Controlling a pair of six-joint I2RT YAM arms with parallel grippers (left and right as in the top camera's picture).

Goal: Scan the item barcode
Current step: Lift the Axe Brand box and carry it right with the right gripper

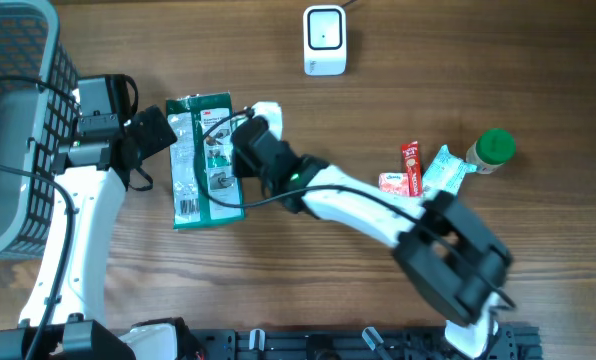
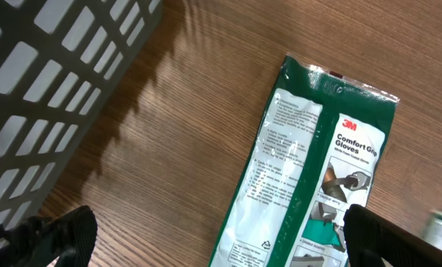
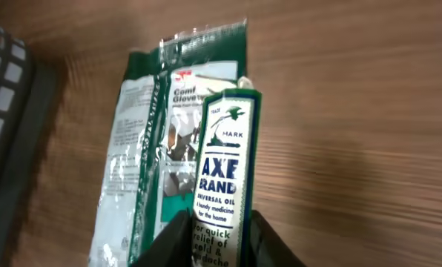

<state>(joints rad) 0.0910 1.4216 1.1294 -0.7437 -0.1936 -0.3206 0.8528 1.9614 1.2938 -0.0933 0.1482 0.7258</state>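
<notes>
The right gripper is seen closed on a narrow green-and-white Axe Brand box, with one finger pressed against each long side of its lower end. The box is held just above the table, its printed front turned to the wrist camera and its top end lying over the right edge of a glove packet. From overhead, this gripper is found at the upper right part of the packet. The left gripper is spread wide and nothing is held in it. It is placed well above the wood at the packet's left edge, one fingertip toward the basket and the other over the packet's printed front.

A grey mesh basket is set at the far left of the wooden table. Just to its right, the green 3M Comfort Grip Gloves packet is laid flat and lengthwise. A small white scanner is stood near the top edge, well apart from the held box. To the right, a cluster is formed by a pale blue packet, a green-capped bottle, a red sachet and a small red-and-white carton.
</notes>
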